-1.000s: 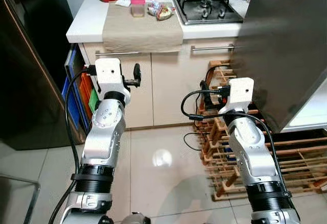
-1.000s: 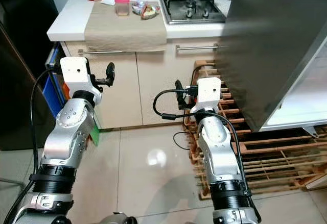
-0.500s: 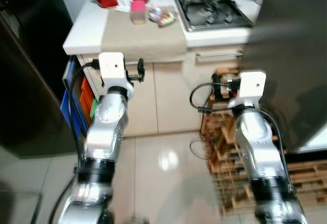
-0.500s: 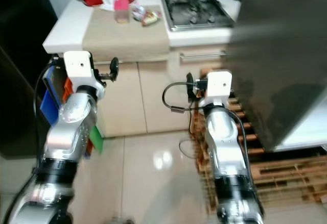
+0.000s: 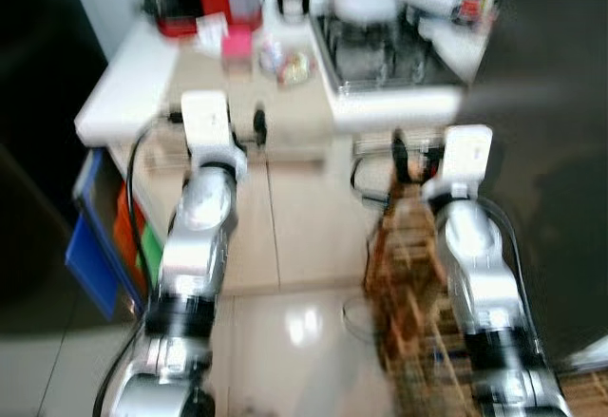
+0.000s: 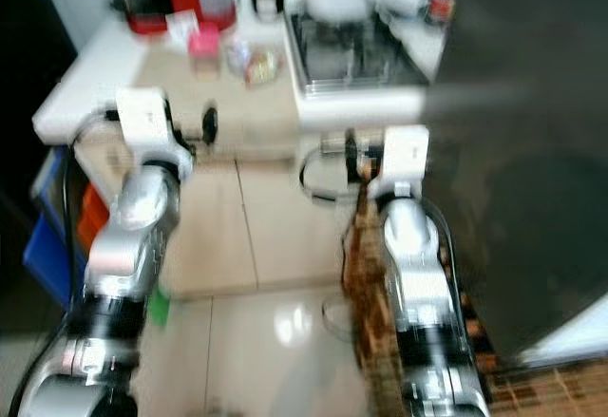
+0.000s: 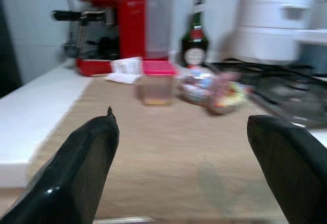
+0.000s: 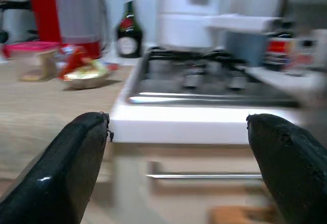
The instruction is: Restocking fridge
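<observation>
The left gripper (image 7: 181, 168) was raised just above worktop (image 7: 30, 109) height with its fingers (image 7: 76, 168) spread wide apart and nothing between them. The right gripper (image 8: 179, 168) was held the same way, fingers (image 8: 61, 163) apart and empty, facing the front edge of the gas hob (image 8: 204, 89).

The restock items sat ahead of and slightly below both grippers, on a beige cloth (image 7: 168, 147) over the worktop: a small container with a pink lid (image 7: 156, 83) and a crinkly wrapped packet (image 7: 217, 94) just beside it. From the left wrist view the container lay nearly dead ahead between the fingers, the packet a bit toward the hob side. The left arm looked nearer to both (my judgement: the left gripper is the one to reach, straight forward over the worktop edge). The packet's long axis ran roughly across the line of reach; the container was upright.

Behind them stood a red coffee machine (image 7: 120, 20), a dark bottle (image 7: 194, 40) and a white pot (image 7: 276, 27) on the hob.

The head views were heavily motion-blurred (camera moving), so item outlines were soft. The dark fridge door (image 5: 551, 151) filled the right side, cut off by the frame; the fridge interior was not visible. What the packet held could not be made out. A wooden rack (image 5: 408, 274) stood on the floor behind the right arm.
</observation>
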### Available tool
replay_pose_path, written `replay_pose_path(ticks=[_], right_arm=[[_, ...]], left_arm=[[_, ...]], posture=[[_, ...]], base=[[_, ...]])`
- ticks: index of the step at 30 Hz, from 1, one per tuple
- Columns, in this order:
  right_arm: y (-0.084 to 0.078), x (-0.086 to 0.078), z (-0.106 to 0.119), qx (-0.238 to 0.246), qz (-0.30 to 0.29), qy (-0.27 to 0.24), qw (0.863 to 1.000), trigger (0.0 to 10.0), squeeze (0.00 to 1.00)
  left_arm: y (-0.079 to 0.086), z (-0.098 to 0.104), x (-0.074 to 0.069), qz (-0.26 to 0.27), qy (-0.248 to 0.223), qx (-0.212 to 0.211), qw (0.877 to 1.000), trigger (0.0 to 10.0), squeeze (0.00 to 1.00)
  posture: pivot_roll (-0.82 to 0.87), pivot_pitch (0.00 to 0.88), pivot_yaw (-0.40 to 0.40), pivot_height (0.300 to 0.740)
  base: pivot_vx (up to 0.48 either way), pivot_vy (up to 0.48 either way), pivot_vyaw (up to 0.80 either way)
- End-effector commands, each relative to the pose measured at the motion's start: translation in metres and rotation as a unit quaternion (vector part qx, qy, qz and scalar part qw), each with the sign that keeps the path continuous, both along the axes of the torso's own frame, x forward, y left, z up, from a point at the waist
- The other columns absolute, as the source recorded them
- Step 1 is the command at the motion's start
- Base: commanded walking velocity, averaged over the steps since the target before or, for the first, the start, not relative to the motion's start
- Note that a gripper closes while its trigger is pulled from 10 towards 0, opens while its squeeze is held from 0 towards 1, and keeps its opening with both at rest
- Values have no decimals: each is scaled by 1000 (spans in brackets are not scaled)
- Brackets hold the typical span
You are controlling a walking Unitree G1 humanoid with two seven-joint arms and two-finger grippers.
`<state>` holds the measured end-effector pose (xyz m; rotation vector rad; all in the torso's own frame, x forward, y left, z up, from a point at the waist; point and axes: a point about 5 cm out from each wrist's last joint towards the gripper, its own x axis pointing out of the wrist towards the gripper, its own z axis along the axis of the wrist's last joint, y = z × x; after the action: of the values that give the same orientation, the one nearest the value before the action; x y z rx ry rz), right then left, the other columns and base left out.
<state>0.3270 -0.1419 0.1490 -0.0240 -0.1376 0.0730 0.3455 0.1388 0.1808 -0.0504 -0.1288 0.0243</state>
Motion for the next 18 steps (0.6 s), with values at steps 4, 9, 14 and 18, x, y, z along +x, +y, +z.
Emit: replay_pose_path(ticks=[4,9,14,18], right_arm=[[6,-1,5,-8,18,-13,1000,10000,0],[3,0,5,4,7,-13,1000,10000,0],[2,-1,5,0,8,-12,1000,10000,0],[2,-1,5,1,11,-13,1000,10000,0]], left_arm=[[0,3,1,6,-5,-7,1000,10000,0],[0,3,1,4,-6,-6,1000,10000,0],[0,4,0,-5,-12,-24,1000,10000,0],[-2,8,-1,-19,-22,-36,999,10000,0]], posture=[[-35,0,44,740],[-35,0,44,740],[-37,0,44,740],[-36,0,41,740]], base=[[480,0,523],[480,0,279],[384,94,0],[0,480,0]])
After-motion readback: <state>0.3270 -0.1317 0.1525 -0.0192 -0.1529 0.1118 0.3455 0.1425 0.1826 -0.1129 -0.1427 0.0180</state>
